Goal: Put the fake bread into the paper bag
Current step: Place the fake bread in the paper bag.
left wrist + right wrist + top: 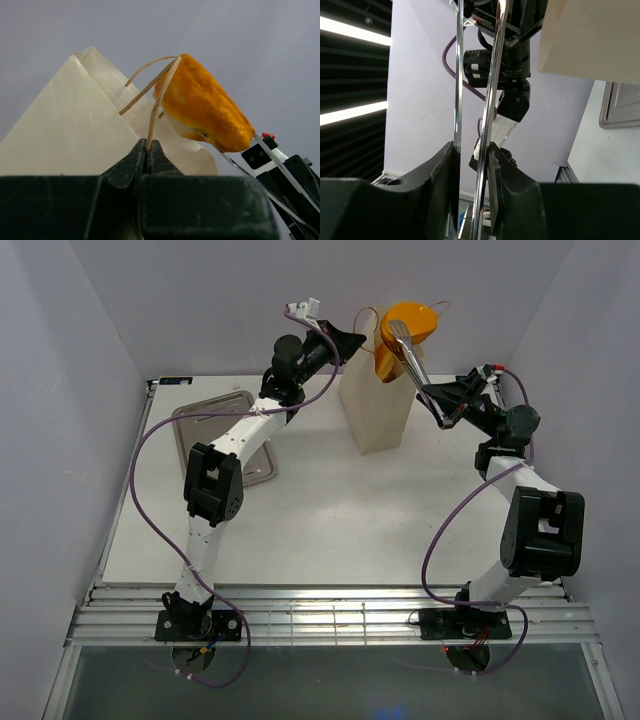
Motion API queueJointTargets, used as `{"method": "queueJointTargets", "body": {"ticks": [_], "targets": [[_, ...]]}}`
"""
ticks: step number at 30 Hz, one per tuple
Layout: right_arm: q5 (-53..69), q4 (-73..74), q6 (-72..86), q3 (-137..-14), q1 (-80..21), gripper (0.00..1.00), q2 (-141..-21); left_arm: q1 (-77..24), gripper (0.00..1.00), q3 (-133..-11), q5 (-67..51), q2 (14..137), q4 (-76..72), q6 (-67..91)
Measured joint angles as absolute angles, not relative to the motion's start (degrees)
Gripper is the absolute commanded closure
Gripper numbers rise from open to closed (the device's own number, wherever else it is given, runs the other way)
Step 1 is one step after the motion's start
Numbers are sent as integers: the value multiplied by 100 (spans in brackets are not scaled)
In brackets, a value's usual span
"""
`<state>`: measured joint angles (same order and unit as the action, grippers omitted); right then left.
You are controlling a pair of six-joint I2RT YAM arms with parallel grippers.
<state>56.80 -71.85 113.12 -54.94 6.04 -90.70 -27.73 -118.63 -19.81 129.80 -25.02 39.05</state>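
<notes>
The cream paper bag (378, 410) stands upright at the back middle of the table. My left gripper (345, 343) is shut on one of its thin cord handles (148, 145) at the bag's top left. My right gripper (440, 405) is shut on the silver tongs (412, 360). The tongs clamp a glossy golden-orange bread piece (405, 335) above the bag's mouth. In the left wrist view the bread (205, 107) hangs just over the bag's top edge (75, 125). In the right wrist view the tongs' two arms (457, 100) run up between my fingers (471, 150); the bread is out of that view.
The steel tray (215, 425) lies at the back left of the table, partly under my left arm; no bread shows on its visible part. It also shows in the right wrist view (620, 105). Grey walls close in the back and sides.
</notes>
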Motion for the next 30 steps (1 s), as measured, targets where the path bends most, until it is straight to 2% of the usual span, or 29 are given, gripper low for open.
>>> {"method": "queueJointTargets", "body": {"ticks": [15,30], "targets": [[5384,-7214,11461,-5494,239,80,-9238,-2773,100,-11585,-1833,12897,-2580,3879],[5159,-7240,11504,-5216,211,60,-9238,-2773,100,-11306,-1693,12685,-2598,3824]]}}
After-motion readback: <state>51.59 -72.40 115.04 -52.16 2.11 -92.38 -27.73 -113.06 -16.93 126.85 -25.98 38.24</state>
